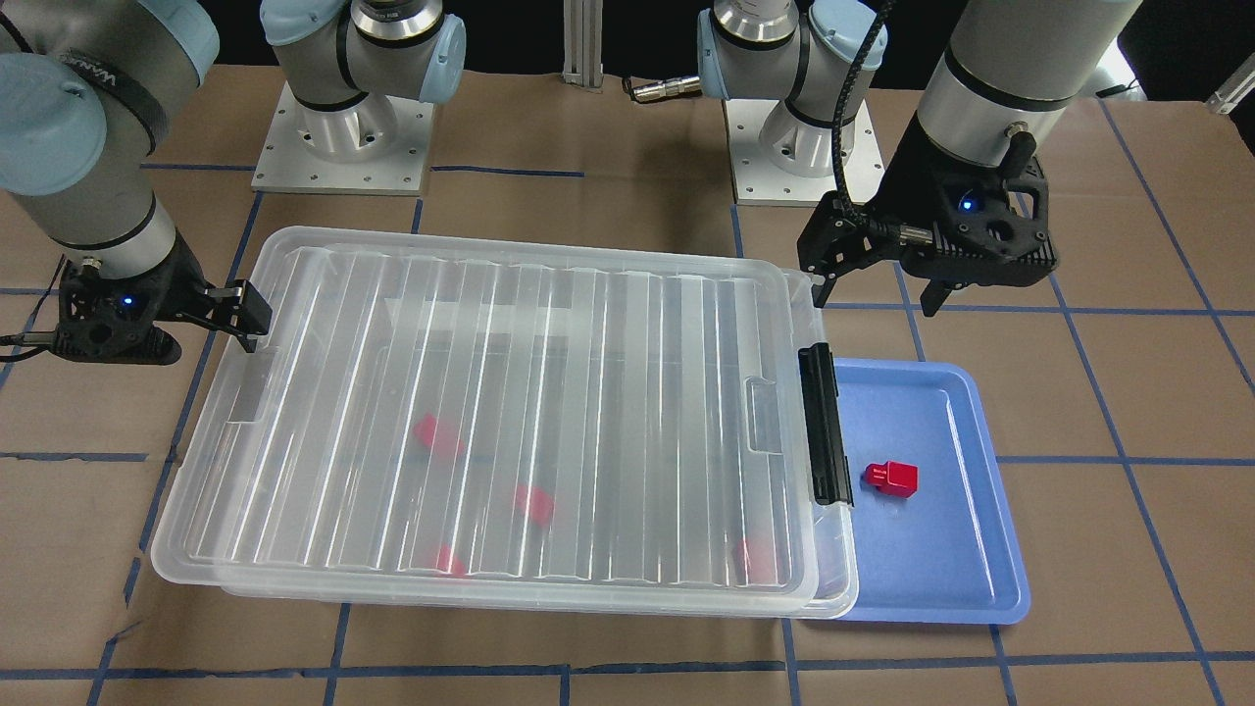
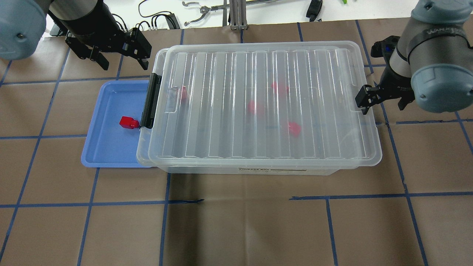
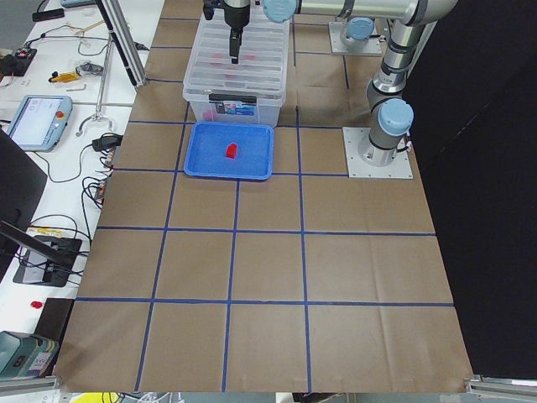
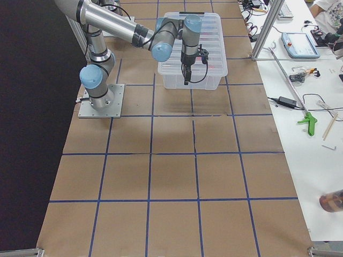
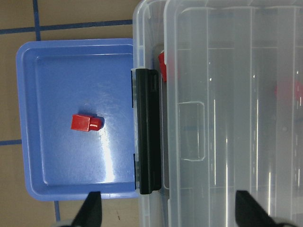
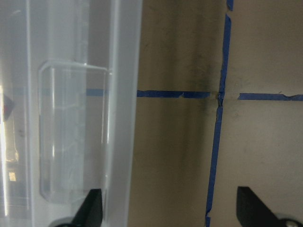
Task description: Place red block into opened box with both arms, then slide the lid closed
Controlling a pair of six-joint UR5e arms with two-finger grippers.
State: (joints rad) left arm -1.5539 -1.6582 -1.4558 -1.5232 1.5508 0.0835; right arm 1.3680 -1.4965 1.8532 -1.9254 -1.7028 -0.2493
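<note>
The clear box [image 2: 145, 157] lies across the table with the ribbed lid [image 2: 229, 140] over nearly all of it. Only a narrow strip by the black clip [image 2: 149, 99] is uncovered. Several red blocks [image 2: 293, 128] show blurred through the lid. One more red block [image 2: 128, 122] sits in the blue tray [image 2: 107, 155]. My left gripper [image 2: 125, 65] hovers open and empty behind the tray and the box's clip end. My right gripper [image 2: 381, 105] is open at the other short end, one finger [image 2: 364, 99] against the lid's edge.
The blue tray [image 1: 961, 579] is right against the box's clip end. Brown paper with blue tape lines covers the table. Both arm bases [image 1: 343, 147] stand behind the box. Cables and tools lie on the side benches beyond the table.
</note>
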